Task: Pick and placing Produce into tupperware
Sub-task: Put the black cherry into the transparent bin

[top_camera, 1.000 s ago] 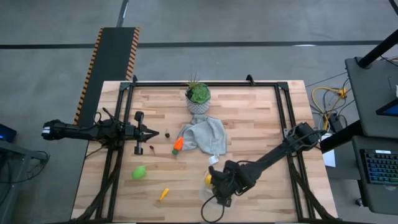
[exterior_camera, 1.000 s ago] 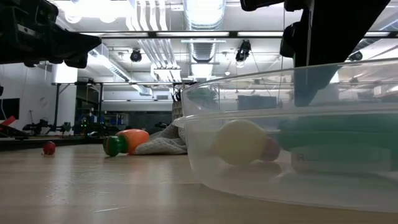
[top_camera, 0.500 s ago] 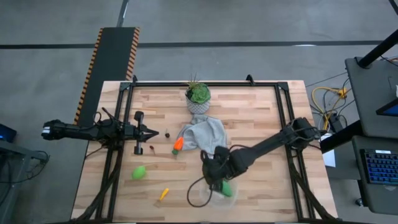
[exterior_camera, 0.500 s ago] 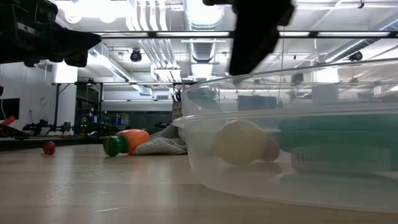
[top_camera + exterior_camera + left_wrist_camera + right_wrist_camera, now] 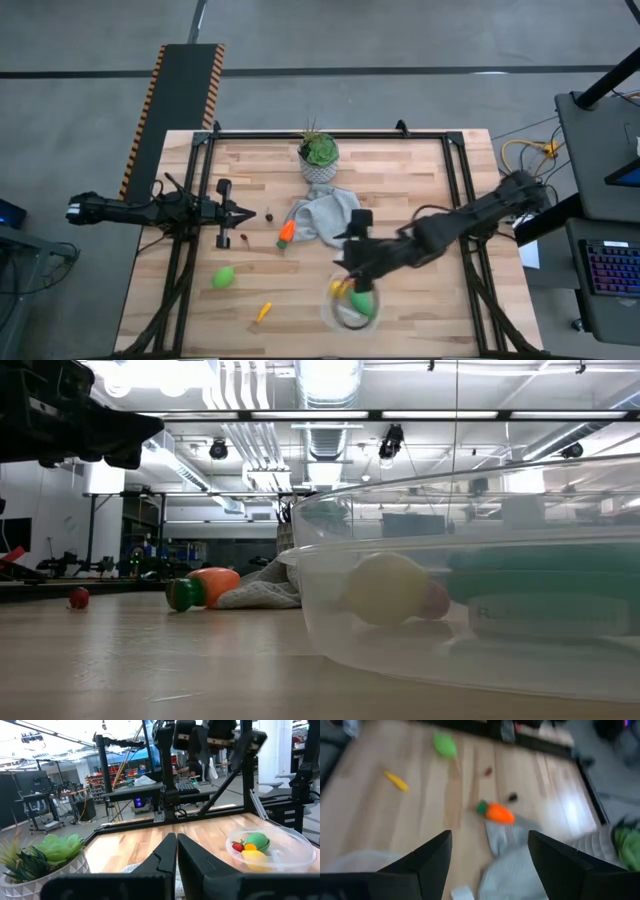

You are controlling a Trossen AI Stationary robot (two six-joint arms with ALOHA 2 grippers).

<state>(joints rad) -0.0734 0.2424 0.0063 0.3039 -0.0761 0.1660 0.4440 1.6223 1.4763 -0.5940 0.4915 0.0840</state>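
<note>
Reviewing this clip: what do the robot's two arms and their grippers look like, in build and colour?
Both arms are dark, near black, built of slim jointed segments with thin cables along them. The left gripper has two long, flat black fingers tapering to blunt tips. The right gripper has two broad, dark wedge-shaped fingers. The left arm ends in a pale band at its base.

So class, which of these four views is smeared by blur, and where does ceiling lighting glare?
Right wrist view: motion-smeared, the orange toy carrot and wooden table look soft. Low view: bright ceiling lights glare overhead, and the clear plastic tupperware looms large and distorted. High view: evenly lit.

Right fingers [image 5: 435, 860] apart, left together.
</note>
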